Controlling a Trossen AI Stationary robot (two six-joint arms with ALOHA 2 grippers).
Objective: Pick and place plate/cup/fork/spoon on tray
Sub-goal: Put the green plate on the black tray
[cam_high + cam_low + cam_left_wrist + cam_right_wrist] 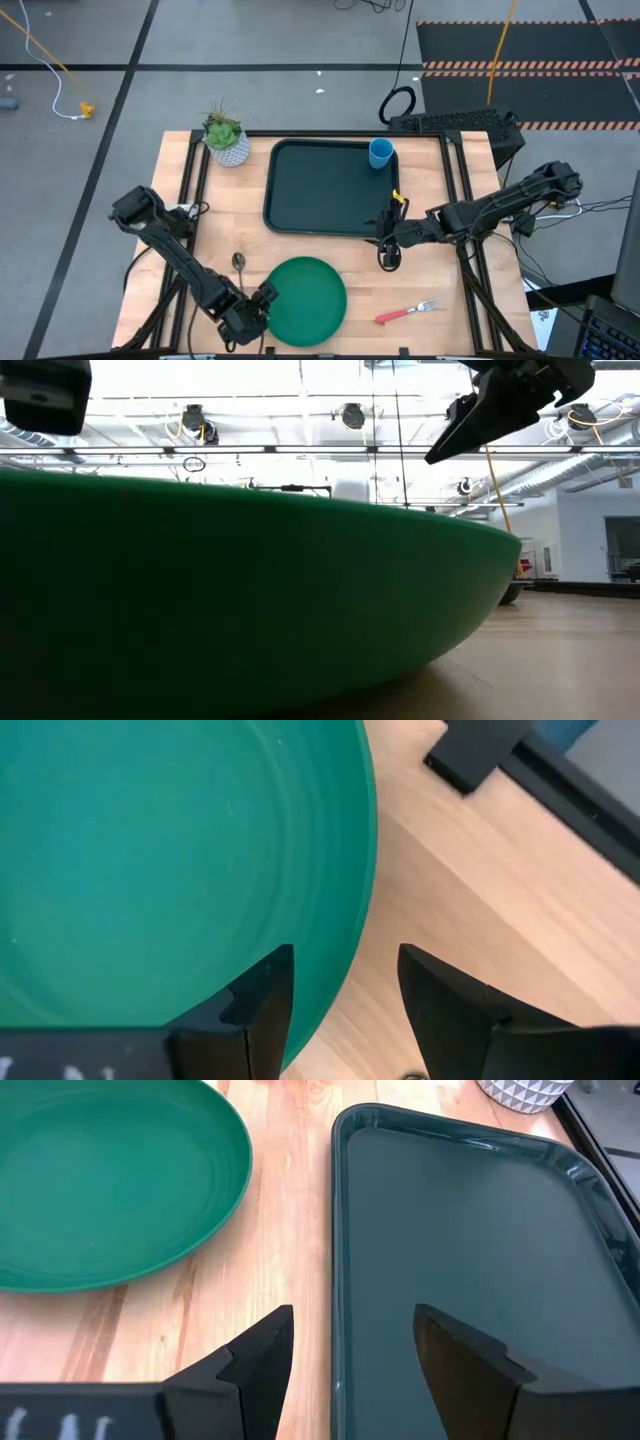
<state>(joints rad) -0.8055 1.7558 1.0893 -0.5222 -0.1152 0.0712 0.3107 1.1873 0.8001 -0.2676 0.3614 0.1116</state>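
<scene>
The left gripper (262, 305) is sitting low at the near-left edge of the round flat green plate (305, 301), fingers parted with the rim running between them. One dark finger (262, 1005) is lying over the plate's inside, the other out over the bare wood, so it looks lined up to pinch the rim, the natural way to take a dish this flat. Nothing is clamped yet, as far as I can see; there is a gap at the outer finger.

The plate is resting on the light wooden table (440, 330), near its front edge, just short of the large dark green-black rectangular tray (310, 215). The small light-blue round cup (381, 153) is already standing in the tray's far right corner.

The right gripper (388, 243) is hovering at the tray's near right corner with its fingers about half open and empty, looking across the tray toward the plate, apparently just waiting.

The slim all-silver metal spoon (238, 263) is lying on the wood just beside the left arm, close to the plate. The small fork with the red handle (407, 312) is lying to the plate's right. A white patterned pot with a green plant (227, 141) is standing off the tray's far left corner, out of the way.
</scene>
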